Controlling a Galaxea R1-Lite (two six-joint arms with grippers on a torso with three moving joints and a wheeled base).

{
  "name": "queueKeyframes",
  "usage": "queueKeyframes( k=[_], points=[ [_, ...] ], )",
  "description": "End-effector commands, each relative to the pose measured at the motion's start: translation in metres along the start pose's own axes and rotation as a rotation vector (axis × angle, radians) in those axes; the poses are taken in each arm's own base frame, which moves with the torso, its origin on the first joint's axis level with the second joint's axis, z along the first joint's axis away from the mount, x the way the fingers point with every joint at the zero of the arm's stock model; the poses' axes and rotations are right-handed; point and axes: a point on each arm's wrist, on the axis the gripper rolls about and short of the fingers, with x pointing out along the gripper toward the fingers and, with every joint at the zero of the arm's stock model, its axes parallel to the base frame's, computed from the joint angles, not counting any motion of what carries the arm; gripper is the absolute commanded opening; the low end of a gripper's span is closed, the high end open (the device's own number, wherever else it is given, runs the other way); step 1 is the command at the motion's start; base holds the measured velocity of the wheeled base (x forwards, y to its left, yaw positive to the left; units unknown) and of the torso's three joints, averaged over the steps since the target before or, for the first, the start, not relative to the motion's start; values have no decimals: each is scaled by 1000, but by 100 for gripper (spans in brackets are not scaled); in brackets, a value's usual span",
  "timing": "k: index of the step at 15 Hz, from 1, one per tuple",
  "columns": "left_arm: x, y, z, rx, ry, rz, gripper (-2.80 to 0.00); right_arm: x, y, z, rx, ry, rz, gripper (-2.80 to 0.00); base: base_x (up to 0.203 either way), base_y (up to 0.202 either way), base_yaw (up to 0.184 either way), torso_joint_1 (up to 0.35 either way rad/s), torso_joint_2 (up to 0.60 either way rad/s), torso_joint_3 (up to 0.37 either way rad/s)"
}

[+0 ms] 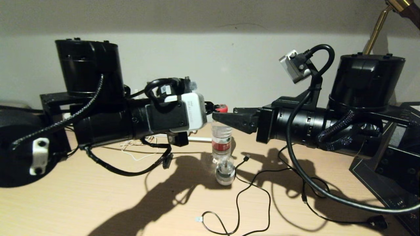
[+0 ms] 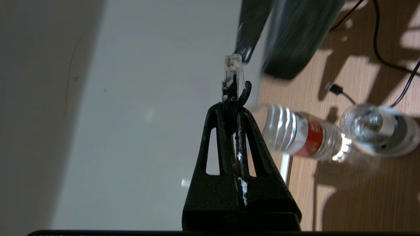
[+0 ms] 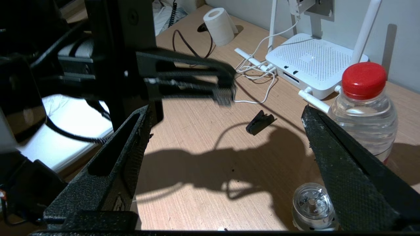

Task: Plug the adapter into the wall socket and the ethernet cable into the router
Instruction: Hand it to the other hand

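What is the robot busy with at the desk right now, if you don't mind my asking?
The left gripper is shut on the ethernet cable, its clear plug poking out past the fingertips above the desk. The right gripper is open and empty, next to a water bottle. The router sits at the back by the wall, the cable not yet plugged into it.

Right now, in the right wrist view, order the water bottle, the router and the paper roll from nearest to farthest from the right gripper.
From the right gripper:
1. Water bottle, beside one finger.
2. Router, behind the bottle, by the wall.
3. Paper roll, at the far desk edge.
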Motion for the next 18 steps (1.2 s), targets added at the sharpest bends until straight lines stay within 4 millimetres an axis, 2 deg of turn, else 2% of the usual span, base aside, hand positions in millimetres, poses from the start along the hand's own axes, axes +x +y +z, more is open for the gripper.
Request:
queueKeyframes(
  k=[1,3,18],
  points=[
    [12,-5,2,7,-17,-17,-280,-4,2,5,-8,-25,-15,0,0,0,0,0,0,0],
    [13,-6,3,8,-21,-14,-280,-4,0,5,-12,-43,-86,0,0,0,0,0,0,0],
    [16,-5,2,40,-21,-2,-280,-6,1,4,-10,-32,-101,0,0,0,0,0,0,0]
  ],
)
